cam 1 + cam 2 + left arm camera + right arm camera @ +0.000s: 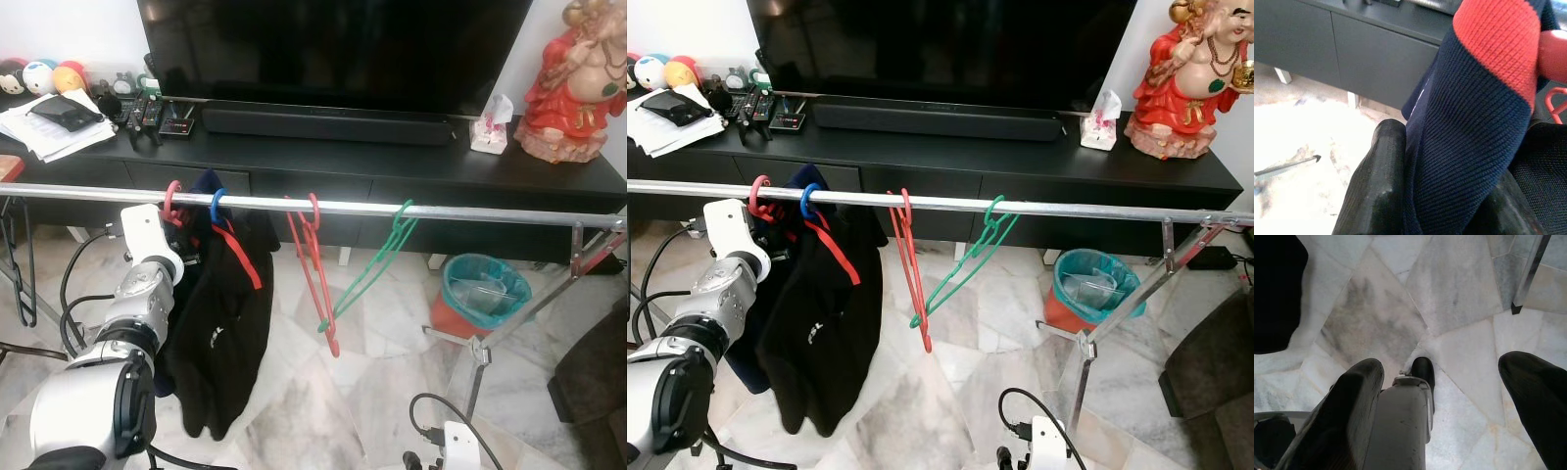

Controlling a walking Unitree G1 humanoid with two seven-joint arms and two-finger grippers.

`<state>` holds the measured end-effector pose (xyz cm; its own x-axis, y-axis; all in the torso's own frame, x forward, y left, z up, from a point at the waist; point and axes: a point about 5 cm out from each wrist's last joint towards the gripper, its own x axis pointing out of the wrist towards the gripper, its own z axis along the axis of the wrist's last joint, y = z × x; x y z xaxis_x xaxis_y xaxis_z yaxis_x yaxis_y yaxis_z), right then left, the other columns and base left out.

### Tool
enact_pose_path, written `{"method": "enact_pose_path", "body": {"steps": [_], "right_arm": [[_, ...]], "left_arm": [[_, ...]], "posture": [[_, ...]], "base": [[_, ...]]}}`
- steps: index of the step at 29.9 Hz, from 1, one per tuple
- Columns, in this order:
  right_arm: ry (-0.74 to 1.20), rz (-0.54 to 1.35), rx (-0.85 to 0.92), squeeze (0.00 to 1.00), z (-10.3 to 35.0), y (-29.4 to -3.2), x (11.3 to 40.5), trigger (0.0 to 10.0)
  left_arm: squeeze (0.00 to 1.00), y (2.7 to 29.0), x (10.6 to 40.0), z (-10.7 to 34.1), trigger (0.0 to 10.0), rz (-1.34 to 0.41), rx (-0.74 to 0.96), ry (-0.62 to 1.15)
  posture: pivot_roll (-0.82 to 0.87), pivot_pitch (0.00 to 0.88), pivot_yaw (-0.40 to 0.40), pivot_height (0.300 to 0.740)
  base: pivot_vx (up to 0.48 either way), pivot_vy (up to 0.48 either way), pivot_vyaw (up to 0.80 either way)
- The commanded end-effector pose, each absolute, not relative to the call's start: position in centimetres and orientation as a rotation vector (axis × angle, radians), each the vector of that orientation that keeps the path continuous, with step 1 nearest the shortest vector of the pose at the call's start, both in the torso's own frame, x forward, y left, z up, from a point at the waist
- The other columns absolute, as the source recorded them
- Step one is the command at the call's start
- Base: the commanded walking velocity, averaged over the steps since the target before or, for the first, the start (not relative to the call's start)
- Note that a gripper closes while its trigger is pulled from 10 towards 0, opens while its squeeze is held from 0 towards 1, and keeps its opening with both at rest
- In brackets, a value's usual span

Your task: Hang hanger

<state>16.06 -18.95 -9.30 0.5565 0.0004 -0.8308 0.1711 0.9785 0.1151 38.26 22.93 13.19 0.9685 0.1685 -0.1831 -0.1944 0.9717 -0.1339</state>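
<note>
A silver clothes rail (pixel 441 211) runs across in front of the TV console. A pink hanger (pixel 172 201) hooks over its left end and carries a navy garment with a red stripe (pixel 1469 122). My left gripper (pixel 1444 196) is raised just under that hook, shut on the navy fabric; the wrist block hides its fingers in the eye views. Beside it a blue hanger (pixel 217 204) holds a black garment (pixel 220 323). An empty red hanger (pixel 315 269) and an empty green hanger (pixel 377 264) hang further right. My right gripper (pixel 1442 401) hangs low over the floor, open.
Behind the rail stand a black console (pixel 411 162), a TV (pixel 333 44), a soundbar and a red statue (pixel 573 83). Papers and remotes lie at the console's left. A teal bin (pixel 482 294) sits by the rail's right leg (pixel 519 308). The floor is marble.
</note>
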Motion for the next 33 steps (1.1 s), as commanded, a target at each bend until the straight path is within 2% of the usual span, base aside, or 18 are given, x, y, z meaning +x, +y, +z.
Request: {"method": "enact_pose_path", "body": {"steps": [1,11,33], "right_arm": [[0.988,-0.109,0.191,0.00,-9.4,-19.3,15.8,10.0],[0.992,-0.106,0.192,0.00,-9.4,-19.3,15.7,10.0],[0.999,-0.097,0.191,0.00,-9.4,-19.3,15.7,10.0]], "left_arm": [[0.00,22.8,38.8,14.3,10.0,0.183,-0.137,0.164],[0.00,22.0,38.7,13.2,10.0,0.211,-0.092,0.276],[0.00,20.7,37.9,10.6,10.0,0.207,-0.087,0.390]], "posture": [[-0.02,0.049,-0.059,0.740],[-0.02,0.045,-0.059,0.740],[-0.02,0.044,-0.061,0.740]], "base": [[0.000,0.000,0.00],[0.000,0.000,0.00],[0.000,0.000,0.00]]}}
